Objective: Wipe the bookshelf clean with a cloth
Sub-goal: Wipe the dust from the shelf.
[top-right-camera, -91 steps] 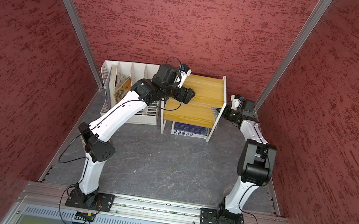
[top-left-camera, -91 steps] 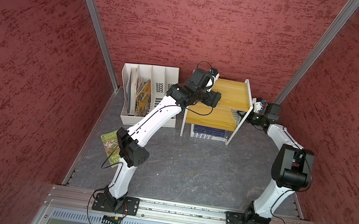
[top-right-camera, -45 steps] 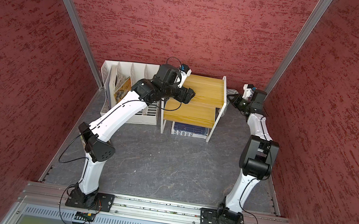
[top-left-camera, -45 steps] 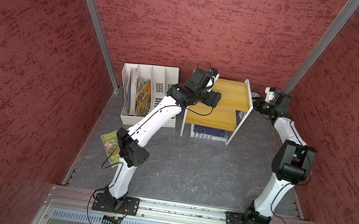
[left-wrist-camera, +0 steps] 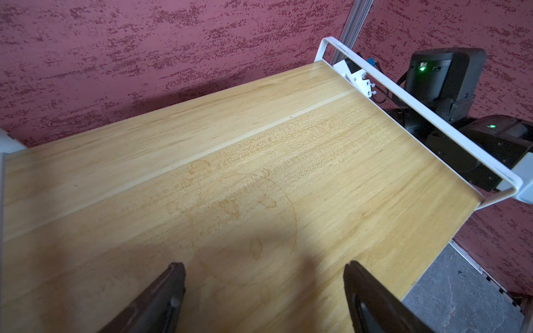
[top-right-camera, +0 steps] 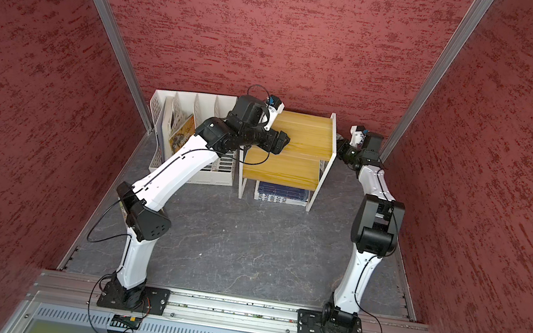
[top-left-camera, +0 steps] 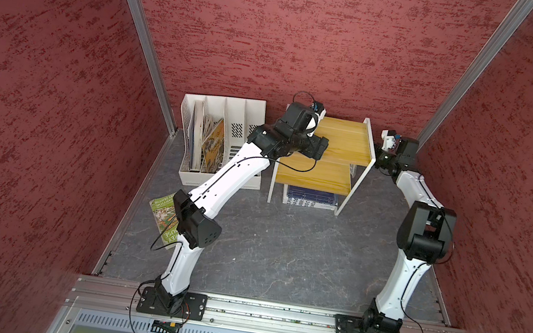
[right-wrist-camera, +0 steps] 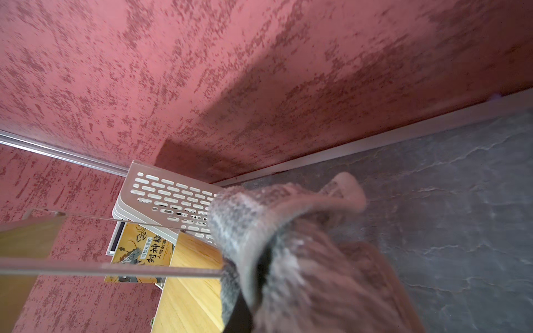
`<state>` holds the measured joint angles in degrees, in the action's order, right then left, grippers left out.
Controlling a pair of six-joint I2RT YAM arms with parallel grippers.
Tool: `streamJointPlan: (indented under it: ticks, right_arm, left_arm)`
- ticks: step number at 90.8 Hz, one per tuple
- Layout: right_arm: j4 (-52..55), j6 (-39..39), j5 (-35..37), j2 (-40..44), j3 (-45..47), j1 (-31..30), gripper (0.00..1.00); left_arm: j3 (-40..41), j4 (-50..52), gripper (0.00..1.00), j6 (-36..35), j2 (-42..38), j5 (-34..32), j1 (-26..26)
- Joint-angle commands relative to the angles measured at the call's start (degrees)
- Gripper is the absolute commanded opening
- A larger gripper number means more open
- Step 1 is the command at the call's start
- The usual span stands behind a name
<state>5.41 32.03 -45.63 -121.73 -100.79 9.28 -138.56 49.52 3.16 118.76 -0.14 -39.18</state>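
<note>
The bookshelf point(top-left-camera: 345, 139) stands against the back wall, with two yellow-tan boards between white side panels. My left gripper point(top-left-camera: 321, 147) hovers open just above the left part of the top board point(left-wrist-camera: 259, 150), with nothing between its fingers point(left-wrist-camera: 173, 276). Faint ring stains point(left-wrist-camera: 230, 207) mark that board. My right gripper point(top-left-camera: 380, 157) is outside the right side panel point(top-left-camera: 361, 173), level with the top board. It is shut on the cloth point(right-wrist-camera: 288, 245), a grey-beige bunch that hides its fingers. The lower board point(right-wrist-camera: 190, 288) shows beside the cloth.
A white perforated file organizer point(top-left-camera: 222, 140) holding books stands left of the shelf. A green-covered book point(top-left-camera: 163, 213) lies on the floor, partly under my left arm. Dark blue books point(top-left-camera: 310, 198) lie under the lower board. Red walls close in on three sides.
My right gripper has swung with the cloth from the lower board's right end up and back to the outside of the right panel. The left arm has not moved.
</note>
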Motion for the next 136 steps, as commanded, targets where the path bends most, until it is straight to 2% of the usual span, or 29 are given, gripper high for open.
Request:
streamJointPlan:
  ticks: [1, 50, 83, 96, 121, 136]
  right_arm:
    - [-1.73, -0.86, -0.03, -2.05, -1.33, -0.80, 0.00]
    - [2.69, -6.52, 1.96, -8.63, 0.77, -1.68, 0.00]
    - [7.46, -7.77, 5.56, -13.19, -1.36, -1.89, 0.00]
    - [8.29, -8.73, 5.42, -12.80, -1.56, -2.24, 0.00]
    - [0.44, -3.30, -0.06, -8.08, -0.72, -2.23, 0.00]
    - [0.36, -4.73, 1.14, -4.91, -1.07, -2.22, 0.00]
  left_arm:
    - [1.53, 6.55, 0.89, 1.36, 2.70, 0.49, -0.37]
    - [1.30, 6.55, 0.89, 1.72, 2.97, 0.23, -0.81]
    - [1.19, 6.69, 0.89, 1.92, 3.06, 0.23, -0.99]
    - [1.19, 6.63, 0.89, 1.86, 3.06, 0.25, -1.07]
    - [1.15, 6.38, 0.89, 1.77, 3.10, 0.59, -1.08]
    - [1.10, 6.48, 0.89, 1.76, 3.06, 0.71, -1.15]
